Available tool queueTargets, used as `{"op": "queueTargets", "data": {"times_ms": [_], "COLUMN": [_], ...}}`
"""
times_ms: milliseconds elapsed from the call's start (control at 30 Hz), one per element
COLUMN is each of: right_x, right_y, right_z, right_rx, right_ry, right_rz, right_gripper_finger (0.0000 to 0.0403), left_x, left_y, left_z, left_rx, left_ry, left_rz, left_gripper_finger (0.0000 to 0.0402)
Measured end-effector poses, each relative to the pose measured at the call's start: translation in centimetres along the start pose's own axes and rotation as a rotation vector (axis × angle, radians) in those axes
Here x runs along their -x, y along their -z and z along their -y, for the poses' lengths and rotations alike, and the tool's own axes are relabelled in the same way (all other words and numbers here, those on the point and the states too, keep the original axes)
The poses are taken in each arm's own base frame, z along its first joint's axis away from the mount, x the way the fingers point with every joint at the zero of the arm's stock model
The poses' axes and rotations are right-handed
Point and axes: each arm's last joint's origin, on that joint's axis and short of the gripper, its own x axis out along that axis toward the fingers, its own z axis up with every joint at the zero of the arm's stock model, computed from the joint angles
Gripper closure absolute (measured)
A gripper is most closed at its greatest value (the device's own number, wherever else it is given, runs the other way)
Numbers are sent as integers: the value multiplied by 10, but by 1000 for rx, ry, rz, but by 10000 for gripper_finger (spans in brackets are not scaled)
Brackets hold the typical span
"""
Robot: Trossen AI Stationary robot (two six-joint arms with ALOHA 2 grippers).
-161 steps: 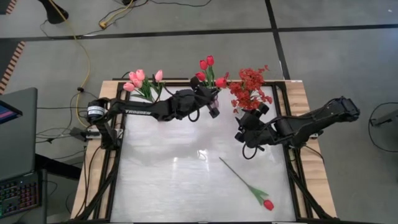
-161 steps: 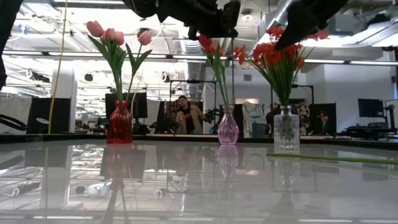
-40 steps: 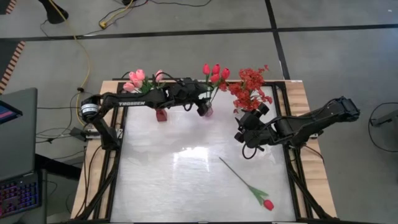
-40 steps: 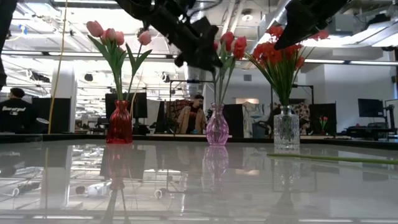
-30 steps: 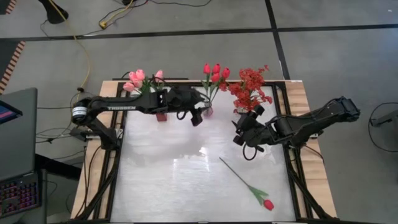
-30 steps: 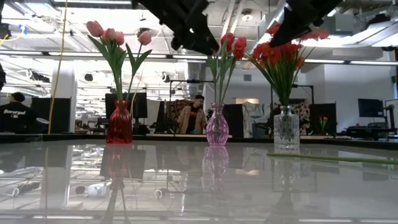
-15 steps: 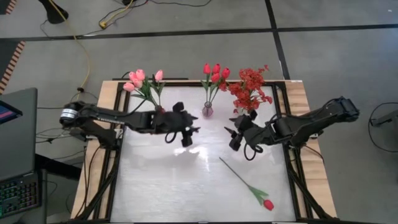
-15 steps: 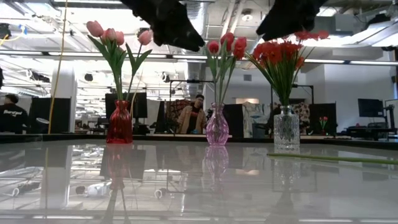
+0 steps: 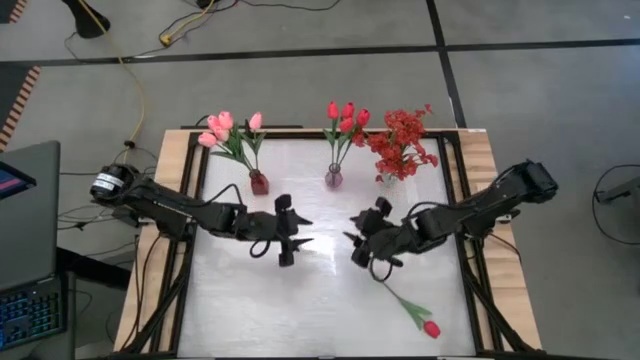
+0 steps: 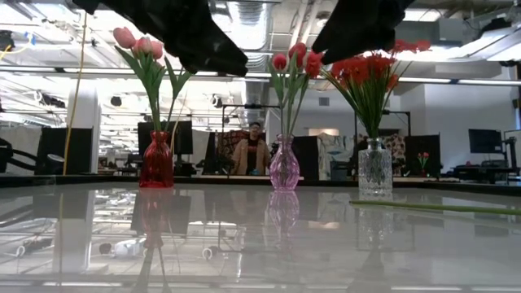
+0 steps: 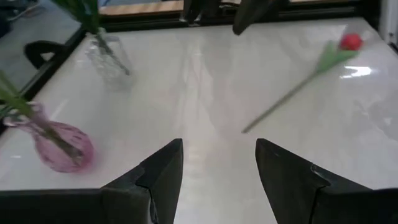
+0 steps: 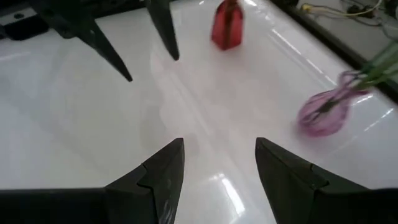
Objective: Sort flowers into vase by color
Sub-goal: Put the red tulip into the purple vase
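Three vases stand along the far edge. A red vase [image 9: 258,182] holds pink tulips [image 9: 225,130], a pink vase [image 9: 333,178] holds red tulips [image 9: 345,114], and a clear vase [image 9: 388,179] holds red blossoms [image 9: 402,146]. One loose red tulip [image 9: 431,328] lies flat on the table at the near right, its stem [image 11: 289,94] running toward the middle. My left gripper [image 9: 298,233] and right gripper [image 9: 351,228] face each other over the table's middle. Both are open and hold nothing. The right arm hides the stem's far end in the high view.
The glossy white tabletop [image 9: 260,300] has a dark frame rail [image 9: 190,290] along its sides. A laptop [image 9: 25,200] stands off the table's left. In the low view a person [image 10: 248,150] sits in the room behind the vases.
My left gripper has drawn back from beside the pink vase toward the near edge and sunk over the table's middle, and has opened. My right gripper has swung toward the table's left, rolling as it went, and is still open. The pink vase and its red tulips have shifted a little left; the other flowers and vases have kept still.
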Motion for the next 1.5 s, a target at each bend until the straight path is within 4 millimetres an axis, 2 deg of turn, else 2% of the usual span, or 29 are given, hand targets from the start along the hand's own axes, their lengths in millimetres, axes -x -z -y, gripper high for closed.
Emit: {"op": "queueTargets", "data": {"times_ms": [267,533,733,900,1033,1200,1400,1500], "right_x": [-12,-10,-2,18,43,71,85,88], "right_y": [15,30,40,54,61,63,64,66], "right_z": [-37,-58,-64,-65,-59,-48,-41,-43], "right_rx": [-11,-69,-118,-77,-55,-59,-57,-48], "right_ry": [-23,-28,-63,-58,-42,13,40,30], "right_rz": [-68,-127,-204,-298,-349,-330,-297,-298], "right_gripper_finger": [178,178,178,178,178,178,178,178], "left_x": [6,10,12,1,-27,-83,-163,-195], "left_y": [2,3,3,6,13,13,3,-8], "left_z": [19,29,35,41,55,81,113,125], "left_rx": [-17,-34,-41,-57,-86,-192,-361,-455], "left_ry": [62,94,112,172,252,342,464,477], "left_rz": [19,24,29,42,115,145,80,17], "left_gripper_finger": [211,211,211,211,211,211,211,211]}}
